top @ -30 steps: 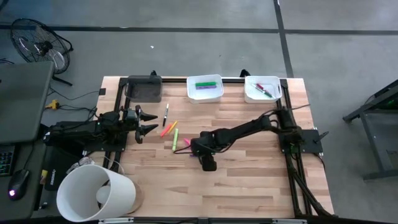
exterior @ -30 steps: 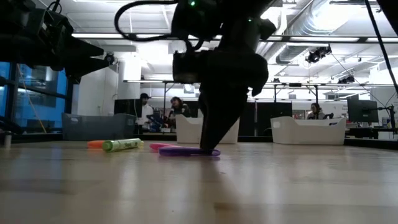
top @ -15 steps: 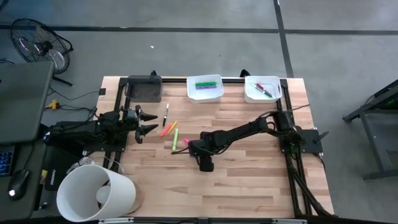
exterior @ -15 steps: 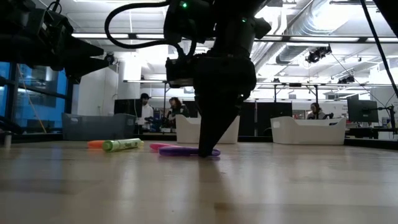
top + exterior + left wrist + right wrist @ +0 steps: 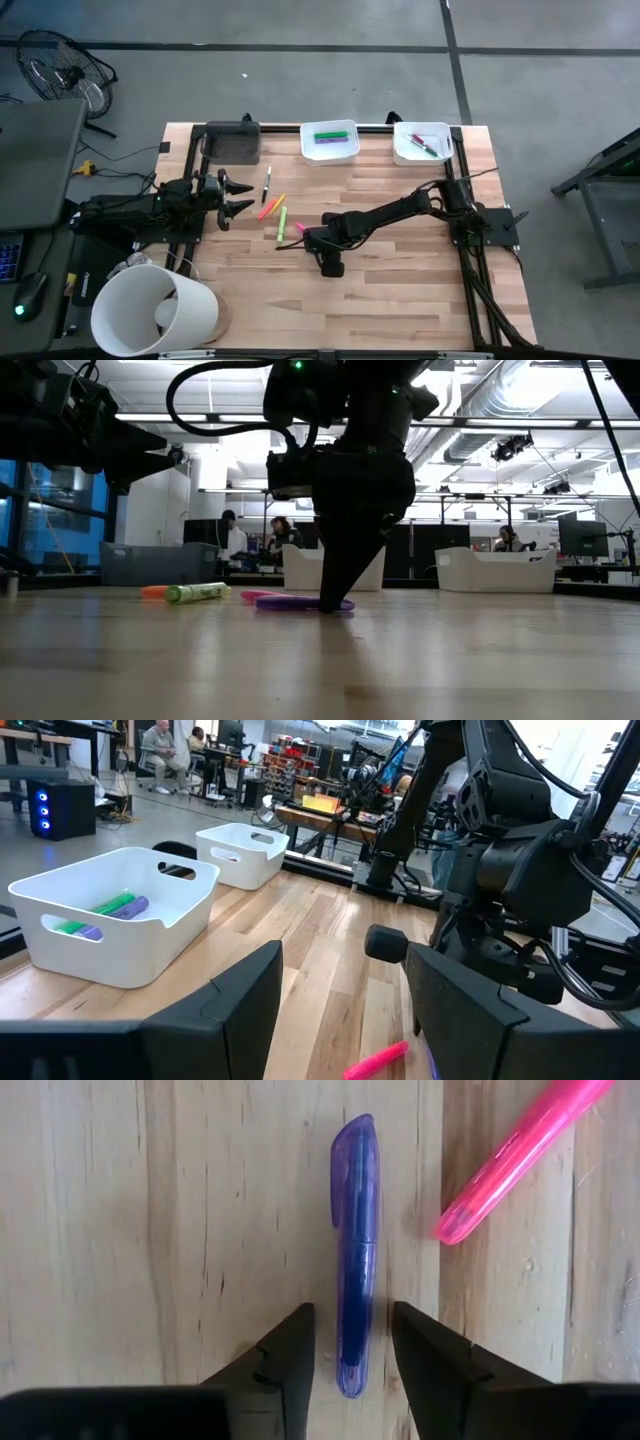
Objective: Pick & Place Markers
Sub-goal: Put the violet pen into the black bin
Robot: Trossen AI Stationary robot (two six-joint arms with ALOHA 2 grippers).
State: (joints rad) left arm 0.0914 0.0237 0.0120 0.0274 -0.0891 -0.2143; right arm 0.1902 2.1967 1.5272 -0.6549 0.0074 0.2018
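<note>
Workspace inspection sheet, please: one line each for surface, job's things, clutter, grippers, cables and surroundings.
Surface: wooden table, lying flat.
Job's things: purple marker on the wood between the right gripper's fingers; pink marker beside it, apart; orange, yellow-green and black markers loose mid-table; more markers in two white trays at the far edge.
Clutter: dark bin at the far left; white bucket at the near left corner.
Grippers: right gripper open, astride the purple marker; left gripper open, waiting at the left edge.
Cables: bundle at the right arm's base.
Surroundings: fan on the floor; people at desks in the background.
</note>
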